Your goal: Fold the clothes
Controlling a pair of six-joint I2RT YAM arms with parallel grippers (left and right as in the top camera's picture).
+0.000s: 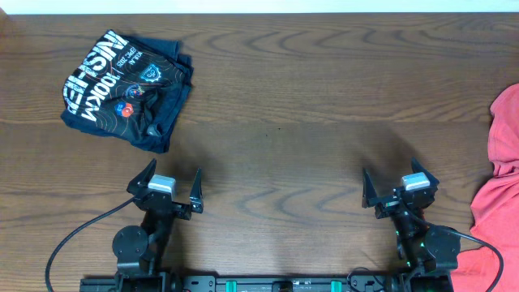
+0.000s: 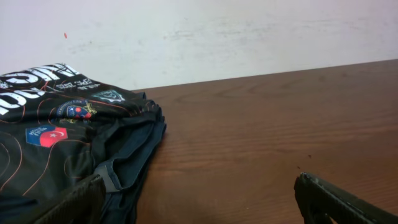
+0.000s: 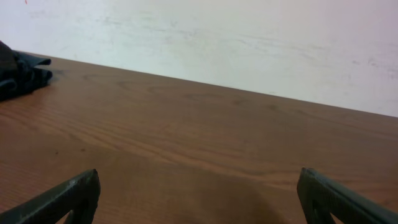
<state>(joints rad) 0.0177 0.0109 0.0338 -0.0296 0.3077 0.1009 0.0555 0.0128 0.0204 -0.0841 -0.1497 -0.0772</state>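
Seen from overhead, with the table's middle as the dial's centre, the left black two-finger gripper (image 1: 175, 170) sits at 8 o'clock. Its fingers are spread wide and grasp nothing. The right black two-finger gripper (image 1: 390, 169) sits at about 4 o'clock, likewise released and empty above the bare dark brown wooden table (image 1: 292, 122). A coral-red soft garment (image 1: 496, 191) lies at about 4 o'clock, draped at the table's right edge and just beside the right arm's base. Farther off, at 10 o'clock, the black short-sleeved sports shirt with thin orange contour lines and big white lettering (image 1: 122, 85) lies in a loosely bunched heap. Dark blue fabric shows along its near edge, just beyond the left gripper's fingertips and well apart from the right gripper.
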